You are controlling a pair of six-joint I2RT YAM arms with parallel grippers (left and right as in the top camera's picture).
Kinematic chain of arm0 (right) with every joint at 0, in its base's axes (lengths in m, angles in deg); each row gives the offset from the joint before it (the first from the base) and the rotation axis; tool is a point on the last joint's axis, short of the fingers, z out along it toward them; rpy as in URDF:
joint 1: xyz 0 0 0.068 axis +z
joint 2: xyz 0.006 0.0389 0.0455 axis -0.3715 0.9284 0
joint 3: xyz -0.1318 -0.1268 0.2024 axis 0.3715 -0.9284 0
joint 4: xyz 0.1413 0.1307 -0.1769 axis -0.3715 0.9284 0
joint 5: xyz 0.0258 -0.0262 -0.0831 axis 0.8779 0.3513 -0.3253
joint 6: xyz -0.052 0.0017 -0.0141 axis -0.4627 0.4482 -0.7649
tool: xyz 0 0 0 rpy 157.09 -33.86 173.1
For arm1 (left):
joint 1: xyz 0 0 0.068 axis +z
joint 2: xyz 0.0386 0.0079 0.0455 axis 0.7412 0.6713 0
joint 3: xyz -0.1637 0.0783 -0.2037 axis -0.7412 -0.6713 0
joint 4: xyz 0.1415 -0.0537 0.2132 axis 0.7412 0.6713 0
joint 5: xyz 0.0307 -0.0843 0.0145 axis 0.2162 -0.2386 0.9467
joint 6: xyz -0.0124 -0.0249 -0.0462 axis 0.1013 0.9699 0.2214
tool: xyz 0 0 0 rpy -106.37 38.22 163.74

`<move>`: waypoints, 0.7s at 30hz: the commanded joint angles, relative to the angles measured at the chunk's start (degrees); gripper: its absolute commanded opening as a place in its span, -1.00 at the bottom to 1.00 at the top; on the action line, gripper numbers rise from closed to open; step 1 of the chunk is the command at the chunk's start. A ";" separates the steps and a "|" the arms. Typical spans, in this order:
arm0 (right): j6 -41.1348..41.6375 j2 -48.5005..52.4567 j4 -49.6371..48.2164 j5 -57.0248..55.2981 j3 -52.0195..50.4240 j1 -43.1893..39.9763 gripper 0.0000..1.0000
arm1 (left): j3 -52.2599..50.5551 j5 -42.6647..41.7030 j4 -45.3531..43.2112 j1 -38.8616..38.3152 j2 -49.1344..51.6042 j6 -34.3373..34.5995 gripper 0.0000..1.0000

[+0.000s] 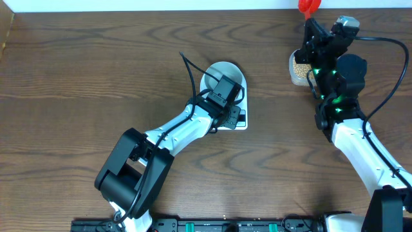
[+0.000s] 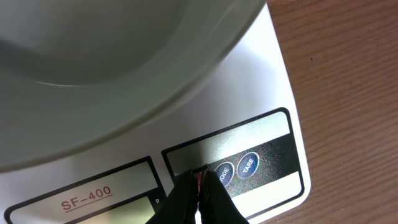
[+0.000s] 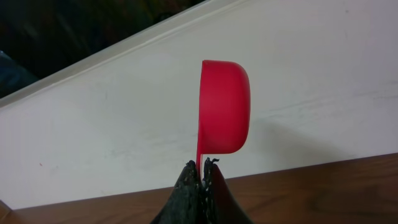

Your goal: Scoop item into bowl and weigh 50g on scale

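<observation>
The pale bowl (image 1: 222,72) sits on the white scale (image 1: 239,122) at the table's middle; in the left wrist view the bowl (image 2: 118,56) fills the top and the scale (image 2: 273,93) lies under it. My left gripper (image 2: 200,176) is shut with its tips on the scale's front panel, just left of the two round buttons (image 2: 236,168). My right gripper (image 3: 202,167) is shut on the handle of a red scoop (image 3: 224,106), held up at the far right (image 1: 309,8). Beige beans (image 1: 299,67) lie in a clear tub beneath the right arm.
The tub of beans (image 1: 297,76) stands at the back right, partly hidden by the right arm. A white wall (image 3: 311,74) runs behind the table's far edge. Dark wood table (image 1: 77,77) lies all around.
</observation>
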 commanded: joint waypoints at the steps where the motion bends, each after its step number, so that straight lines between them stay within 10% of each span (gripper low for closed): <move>1: -0.96 0.50 -0.17 -0.68 0.76 -0.22 -0.98 | -0.22 0.76 0.00 0.04 0.00 -0.72 -0.86; 21: -0.96 0.50 -0.15 -0.66 0.76 -0.22 -0.98 | -0.26 2.23 -0.42 0.42 2.23 -0.79 -0.85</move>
